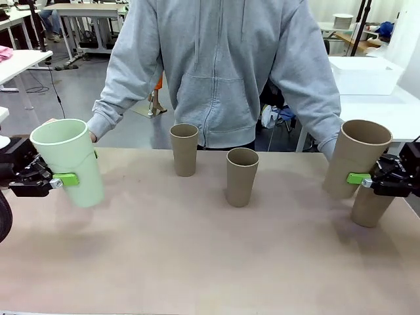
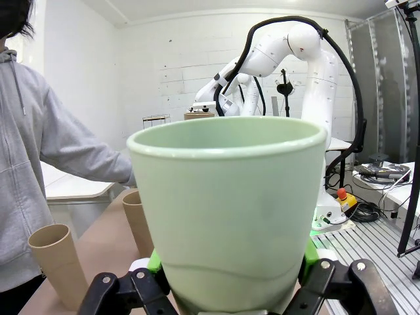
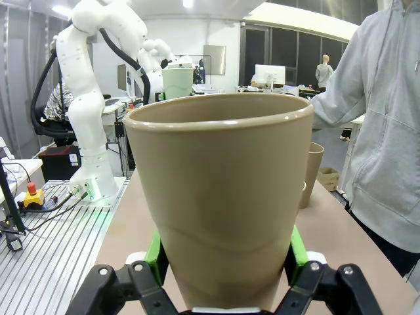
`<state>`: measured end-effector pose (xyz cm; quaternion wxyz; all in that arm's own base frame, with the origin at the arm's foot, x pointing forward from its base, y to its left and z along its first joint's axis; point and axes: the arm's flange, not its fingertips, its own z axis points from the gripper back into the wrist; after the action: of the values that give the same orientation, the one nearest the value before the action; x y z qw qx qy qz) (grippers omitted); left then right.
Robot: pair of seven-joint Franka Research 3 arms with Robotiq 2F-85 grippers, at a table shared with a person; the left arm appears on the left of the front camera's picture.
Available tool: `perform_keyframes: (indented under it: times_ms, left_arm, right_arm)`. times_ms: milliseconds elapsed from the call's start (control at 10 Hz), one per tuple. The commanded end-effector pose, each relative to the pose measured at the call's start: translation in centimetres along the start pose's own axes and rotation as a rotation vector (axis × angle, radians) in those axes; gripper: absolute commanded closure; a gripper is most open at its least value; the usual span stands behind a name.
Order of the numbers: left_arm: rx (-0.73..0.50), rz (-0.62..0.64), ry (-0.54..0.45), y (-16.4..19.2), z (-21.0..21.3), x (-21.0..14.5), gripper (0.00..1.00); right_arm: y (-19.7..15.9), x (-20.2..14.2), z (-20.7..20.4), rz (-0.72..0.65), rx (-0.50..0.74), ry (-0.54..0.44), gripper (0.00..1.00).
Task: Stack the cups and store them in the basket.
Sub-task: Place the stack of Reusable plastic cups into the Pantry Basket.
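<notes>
Mint-green cup [image 1: 65,161]: tall tapered matte tumbler without a handle, mouth up and slightly tilted, held off the beige worktop [image 1: 197,262] at its left end. It is clamped low on its wall by the left fingers [image 1: 65,178], with a green pad pressed to either side. Held tan cup [image 1: 357,157]: same shape, cardboard-brown and matte, tilted with its mouth up at the worktop's right end, and grasped about its lower wall by the right fingers [image 1: 357,178]. Standing tan cup [image 1: 371,210]: upright on the worktop just beneath the right fingers and partly hidden; whether it touches the held tan cup cannot be told. Far tan cup [image 1: 184,149] and middle tan cup [image 1: 241,176]: upright on the worktop, near each other, well apart from both sets of fingers, their shaded interiors only partly seen. White rectangular bin [image 1: 364,75]: smooth solid walls, set on a separate white table [image 1: 394,108] beyond the worktop's right end; its contents cannot be seen.
</notes>
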<state>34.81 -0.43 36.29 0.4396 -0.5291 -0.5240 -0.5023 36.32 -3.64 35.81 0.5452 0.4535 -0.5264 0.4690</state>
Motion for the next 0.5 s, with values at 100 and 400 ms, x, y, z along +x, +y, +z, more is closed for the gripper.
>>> perform_keyframes:
  times_ms: [100, 400]
  left_arm:
    - [-0.005, -0.002, 0.002, -0.05, 0.01, 0.07, 0.15]
    - [-0.005, -0.002, 0.002, -0.05, 0.01, 0.07, 0.15]
  right_arm:
    - [0.00, 0.17, -0.13, 0.008, 0.002, -0.005, 0.16]
    - [0.00, 0.17, -0.13, 0.008, 0.002, -0.005, 0.16]
